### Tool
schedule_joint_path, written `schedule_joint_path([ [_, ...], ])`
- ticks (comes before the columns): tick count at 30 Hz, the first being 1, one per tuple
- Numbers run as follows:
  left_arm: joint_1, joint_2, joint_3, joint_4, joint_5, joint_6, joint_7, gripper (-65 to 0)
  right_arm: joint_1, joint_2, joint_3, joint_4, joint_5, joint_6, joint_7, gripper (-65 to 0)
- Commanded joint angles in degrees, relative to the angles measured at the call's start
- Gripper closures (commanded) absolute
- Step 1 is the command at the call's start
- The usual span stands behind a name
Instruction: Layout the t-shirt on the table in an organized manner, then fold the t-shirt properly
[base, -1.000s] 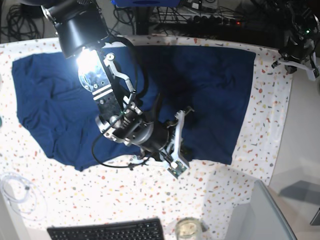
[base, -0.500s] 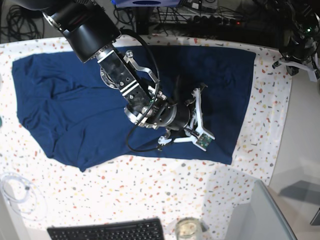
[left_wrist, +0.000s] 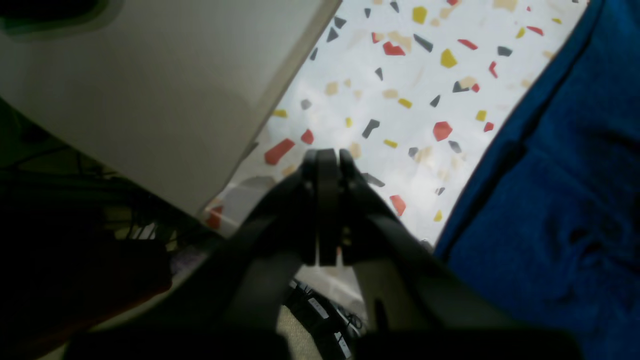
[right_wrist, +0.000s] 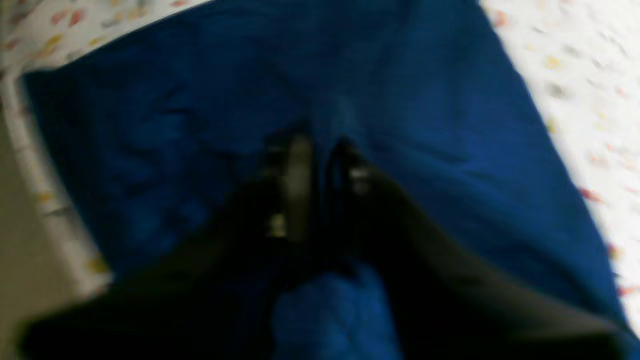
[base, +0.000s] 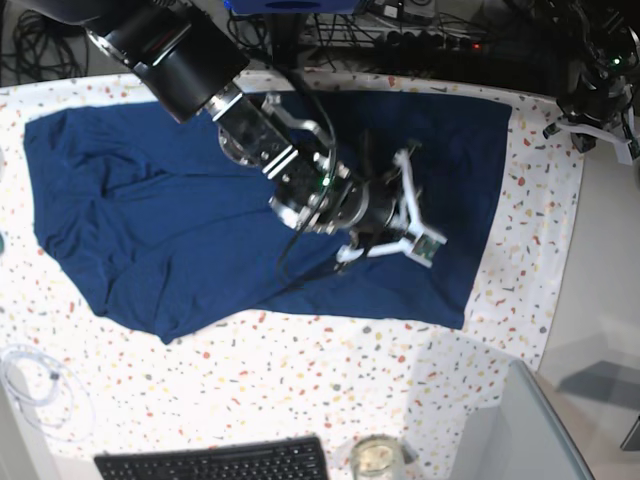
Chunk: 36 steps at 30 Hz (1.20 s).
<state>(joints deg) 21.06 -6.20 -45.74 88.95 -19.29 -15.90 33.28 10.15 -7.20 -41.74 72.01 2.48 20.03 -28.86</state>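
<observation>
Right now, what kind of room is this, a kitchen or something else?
Probably a robot lab or workshop, not a kitchen. A black robot arm reaches over a blue t-shirt on a speckled table, with a keyboard and tangled cables nearby.

A robotics lab workbench is shown. A speckled table (base: 300, 390) is flanked by a keyboard (base: 215, 462) at its near edge, with tangled cables (base: 400, 35) massed behind its far edge.

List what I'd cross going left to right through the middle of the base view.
Bare speckled table → t-shirt → right hand over the shirt → table strip → plain grey surface.
</observation>
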Motion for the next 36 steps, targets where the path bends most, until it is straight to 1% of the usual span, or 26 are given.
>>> schedule_joint_path([
  [1,-0.1,-1.0,-0.2,0.7,-0.2,-0.1,-1.1,0.0,-0.1,-0.8,-1.0,1.4,0.4,0.1,0.9,-23.3],
  [3,-0.2,-1.0,-0.2,0.7,-0.2,-0.1,-1.1,0.0,-1.6,-0.6,-3.3,2.5,0.4,0.1,0.5,-33.8],
  [5,-0.4,-1.1,-0.2,0.7,-0.2,-0.1,-1.1,0.0,-2.9,-0.6,-4.0,4.5,0.3,0.1,-0.9,-40.7],
  [6,-1.0,-1.1,-0.1,0.7,-0.2,-0.1,-1.1,0.0,-3.3,-0.5,-3.6,6.1,0.3,0.1,-1.3,-42.2],
  [8,-1.2,-1.1,-0.1,0.6,-0.2,-0.1,-1.1,0.0,-3.5,-0.4,-1.6,9.2,0.2,0.1,-1.8,-42.3],
  [11,-1.7,-1.1,-0.1,0.7,-0.2,-0.1,-1.0,0.0,-3.5,1.3,6.4,13.7,0.1,0.1,-4.6,-42.3],
  [13,-1.8,-1.0,-0.1,1.0,-0.2,-0.1,-1.0,0.0,-3.3,1.9,14.8,15.3,0.1,0.1,-6.2,-42.3],
  [15,-1.8,-0.9,0.4,1.1,-0.2,-0.1,-1.0,0.0,-2.3,3.2,25.1,15.2,0.0,0.1,-6.3,-42.2],
  [17,-1.8,-1.1,3.1,1.1,-0.2,-0.1,-1.0,0.0,-0.3,4.7,35.1,13.1,0.0,0.1,-6.3,-39.0],
  [18,-1.8,-1.1,4.4,1.1,-0.2,-0.1,-1.0,0.0,1.4,6.0,40.4,11.2,0.0,0.1,-6.3,-35.1],
  [19,-1.8,-1.1,5.5,1.1,-0.2,-0.1,-1.0,0.0,3.3,7.3,45.7,8.6,0.1,0.1,-6.3,-29.7],
  [20,-1.9,-1.2,6.6,1.1,-0.2,-0.1,-1.1,0.0,5.5,8.7,51.0,5.0,0.1,0.2,-6.2,-22.5],
  [21,-2.0,-1.2,7.5,1.1,-0.2,-0.1,-1.1,0.0,7.9,10.4,55.8,0.9,0.1,0.5,-5.4,-13.7],
  [22,-2.7,-1.2,8.3,1.1,-0.2,-0.1,-1.1,0.0,10.0,12.1,59.1,-2.9,0.1,0.5,-4.1,-6.0],
  [23,-3.3,-1.2,8.9,1.1,-0.1,-0.1,-1.1,0.0,11.8,13.9,62.2,-7.1,0.1,0.5,-2.5,0.0],
  [24,-3.9,-1.1,9.6,1.1,0.2,-0.1,-1.1,0.0,13.6,16.0,64.4,-12.0,0.1,0.5,-0.4,0.0],
  [26,-4.4,-1.1,11.5,1.2,-0.2,-0.1,-1.0,0.0,16.4,20.7,66.0,-21.8,0.1,0.5,3.9,-7.5],
  [27,-4.5,-1.1,12.5,1.2,-0.2,-0.1,-1.0,0.0,17.1,22.2,65.7,-25.5,0.1,0.5,6.0,-11.4],
  [29,-4.6,-1.1,15.0,1.2,-0.2,-0.1,-1.0,0.0,18.7,24.7,65.7,-33.4,0.1,0.6,10.7,-21.3],
  [32,-4.7,-1.1,17.3,1.2,0.0,-0.1,-1.0,0.0,20.0,26.4,64.2,-39.2,0.1,0.7,15.4,-38.4],
  [33,-4.8,-1.1,17.7,1.2,-0.1,-0.1,-1.1,0.0,20.0,26.3,63.0,-39.3,0.1,0.7,16.1,-43.8],
  [35,-5.4,-1.1,17.7,1.1,0.1,-0.1,-1.1,0.0,20.1,26.1,60.2,-39.3,0.1,0.7,16.7,-51.2],
  [36,-5.7,-1.1,17.4,0.9,0.3,-0.1,-1.1,0.0,20.5,26.0,58.5,-39.3,0.1,0.7,16.8,-53.3],
])
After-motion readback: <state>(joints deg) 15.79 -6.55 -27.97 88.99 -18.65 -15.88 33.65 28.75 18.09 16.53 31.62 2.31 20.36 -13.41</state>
